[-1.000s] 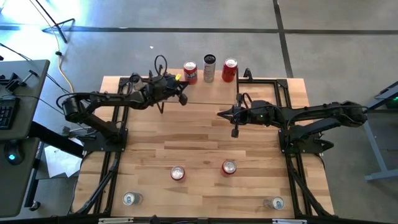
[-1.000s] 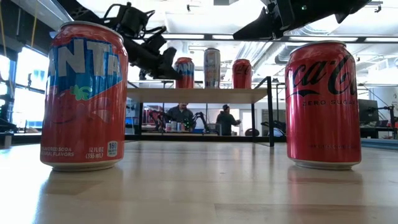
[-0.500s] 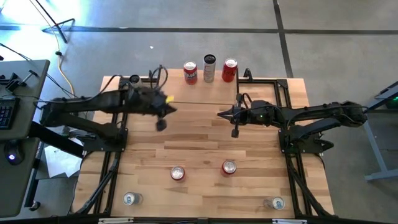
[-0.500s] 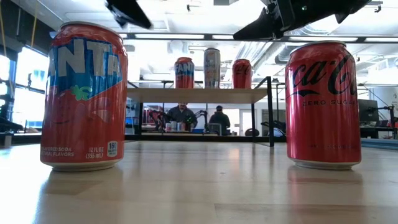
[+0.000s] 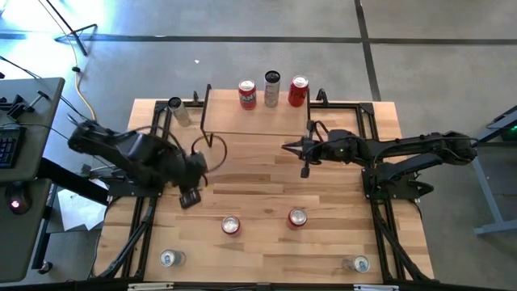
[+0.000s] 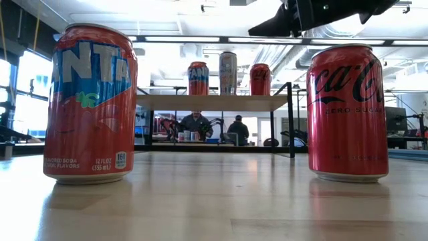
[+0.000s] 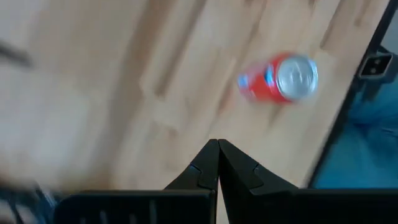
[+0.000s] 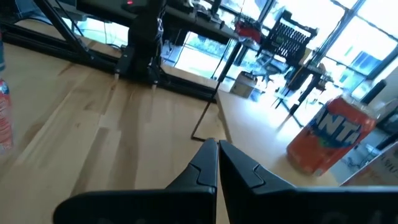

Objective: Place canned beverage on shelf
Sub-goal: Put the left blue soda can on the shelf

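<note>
The shelf [image 5: 258,121] stands at the table's far middle and carries three upright cans: a red-and-blue one [image 5: 247,93], a silver one [image 5: 272,87] and a red one [image 5: 298,90]. On the table's near half a Fanta can [image 5: 231,225] and a Coke Zero can [image 5: 297,217] stand upright. My left gripper [image 5: 190,198] hangs shut, pointing down, above the table left of the Fanta can [image 7: 280,78]. My right gripper [image 5: 287,147] is shut and hovers level beside the shelf's right end, holding nothing.
Silver cans stand at the near left [image 5: 168,259] and near right [image 5: 359,263], and another [image 5: 176,109] is at the far left beside the shelf. Black frame rails [image 5: 149,218] run along both table sides. People sit in the room behind the shelf [image 6: 195,124].
My left gripper has drawn back from the shelf's left end toward the table's near left, tipping from nearly level to pointing down, and has left the low view. It has stayed shut with nothing in it. The cans have not moved.
</note>
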Robot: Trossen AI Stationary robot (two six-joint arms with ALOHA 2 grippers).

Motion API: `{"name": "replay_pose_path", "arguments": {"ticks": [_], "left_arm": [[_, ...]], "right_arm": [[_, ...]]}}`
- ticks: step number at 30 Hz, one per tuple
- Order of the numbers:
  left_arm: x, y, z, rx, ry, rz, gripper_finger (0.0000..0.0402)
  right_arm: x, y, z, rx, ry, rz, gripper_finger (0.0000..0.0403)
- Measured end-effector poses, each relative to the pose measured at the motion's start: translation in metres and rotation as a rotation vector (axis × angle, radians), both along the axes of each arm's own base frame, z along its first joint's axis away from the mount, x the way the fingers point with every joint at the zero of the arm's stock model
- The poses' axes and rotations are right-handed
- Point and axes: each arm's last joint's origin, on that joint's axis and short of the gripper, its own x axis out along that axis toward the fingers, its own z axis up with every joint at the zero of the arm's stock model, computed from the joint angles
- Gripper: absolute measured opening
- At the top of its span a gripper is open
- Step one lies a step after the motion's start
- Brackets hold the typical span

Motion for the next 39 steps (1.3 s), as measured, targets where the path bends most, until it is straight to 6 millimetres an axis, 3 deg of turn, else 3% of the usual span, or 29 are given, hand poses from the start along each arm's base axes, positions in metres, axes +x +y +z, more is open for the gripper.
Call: {"name": "replay_pose_path", "arguments": {"ticks": [9,17,21,25,30,39], "left_arm": [[0.008,-0.051,-0.01,-0.287,0.213,0.457,0.0],[-0.001,-0.12,-0.024,-0.47,0.352,0.818,0.0],[-0.005,-0.155,-0.038,-0.503,0.406,0.934,0.0],[0.005,-0.172,-0.05,-0.489,0.475,0.937,0.0012],[0.012,-0.178,-0.044,-0.458,0.48,0.954,0.0063],[0.014,-0.183,-0.047,-0.405,0.514,0.992,0.0213]], "right_arm": [[0.002,0.0,0.01,-0.07,-0.007,0.011,0.0],[0.002,-0.001,0.011,-0.183,0.017,0.03,0.0],[0.002,-0.001,0.012,-0.209,0.015,0.035,0.0],[0.002,-0.001,0.012,-0.211,0.016,0.037,0.0],[0.002,0.0,0.008,-0.199,0.052,0.042,0.0],[0.0,0.0,0.001,-0.15,0.122,0.048,0.0]]}}
